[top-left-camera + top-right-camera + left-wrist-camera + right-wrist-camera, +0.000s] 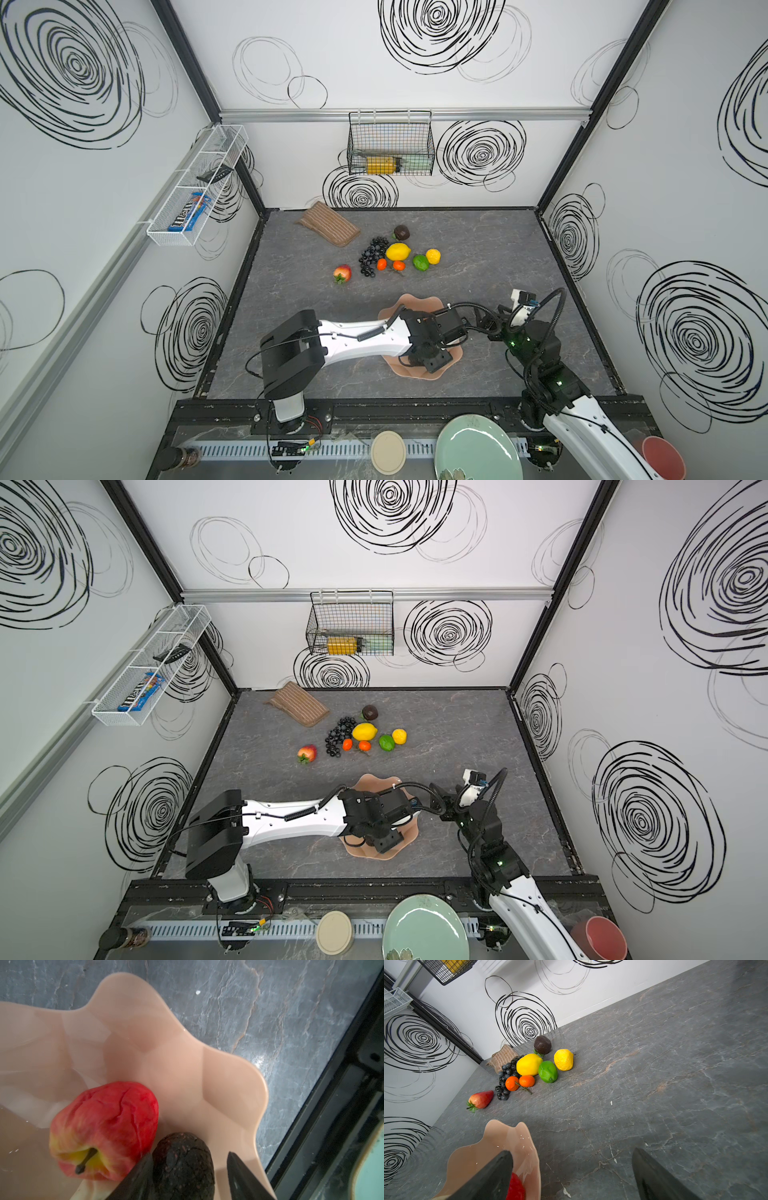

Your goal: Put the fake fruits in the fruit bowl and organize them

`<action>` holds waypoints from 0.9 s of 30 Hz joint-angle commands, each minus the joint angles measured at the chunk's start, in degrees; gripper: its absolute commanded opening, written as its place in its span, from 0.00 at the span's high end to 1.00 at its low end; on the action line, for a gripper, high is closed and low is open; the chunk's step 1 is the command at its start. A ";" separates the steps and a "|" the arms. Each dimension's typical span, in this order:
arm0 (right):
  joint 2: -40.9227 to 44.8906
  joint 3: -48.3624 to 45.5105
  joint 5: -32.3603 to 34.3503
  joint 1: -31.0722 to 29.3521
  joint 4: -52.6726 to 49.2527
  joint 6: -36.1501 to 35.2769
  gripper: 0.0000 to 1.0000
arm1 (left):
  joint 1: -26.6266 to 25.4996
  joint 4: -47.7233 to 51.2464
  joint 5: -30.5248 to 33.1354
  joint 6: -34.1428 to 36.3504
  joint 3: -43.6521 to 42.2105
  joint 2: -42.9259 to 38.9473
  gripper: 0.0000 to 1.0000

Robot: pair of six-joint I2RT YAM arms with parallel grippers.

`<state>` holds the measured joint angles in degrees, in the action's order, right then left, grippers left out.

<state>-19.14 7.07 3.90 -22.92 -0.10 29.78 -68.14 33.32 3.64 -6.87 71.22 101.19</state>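
Observation:
The peach fruit bowl (415, 300) (239, 1088) sits at the front middle, largely under my left arm. A red apple (108, 1126) and a dark avocado (182, 1163) lie in it. My left gripper (189, 1154) is open astride that avocado: one finger touches it, the other stands apart. My right gripper (571, 1150) is open and empty over bare table beside the bowl's rim (500, 1136). Further back lie grapes (372, 255), a lemon (398, 251), a lime (420, 262), a yellow fruit (433, 256), two tangerines (382, 264), a strawberry (342, 273) and another avocado (401, 232).
A brown striped cloth (328, 224) lies at the back left. On the front ledge are a mint plate (478, 449), a coral cup (663, 457), a beige disc (388, 452) and a dark jar (178, 457). A black wire basket (390, 143) hangs on the back wall.

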 commanded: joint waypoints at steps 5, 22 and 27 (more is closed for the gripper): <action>-0.19 -0.49 0.49 0.24 1.94 0.54 0.06 | 0.11 -3.26 -1.06 -0.84 -1.24 -5.40 0.39; -6.16 1.03 -0.79 0.24 3.33 2.18 0.06 | 7.96 -11.61 2.54 -5.08 -12.04 -24.66 0.41; -11.41 4.56 -4.03 0.19 3.50 1.66 0.07 | 14.21 -12.32 1.82 -10.44 -16.21 -27.79 0.40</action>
<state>-28.73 8.10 2.07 -22.92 1.19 31.22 -56.42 22.76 4.60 -13.10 56.75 74.63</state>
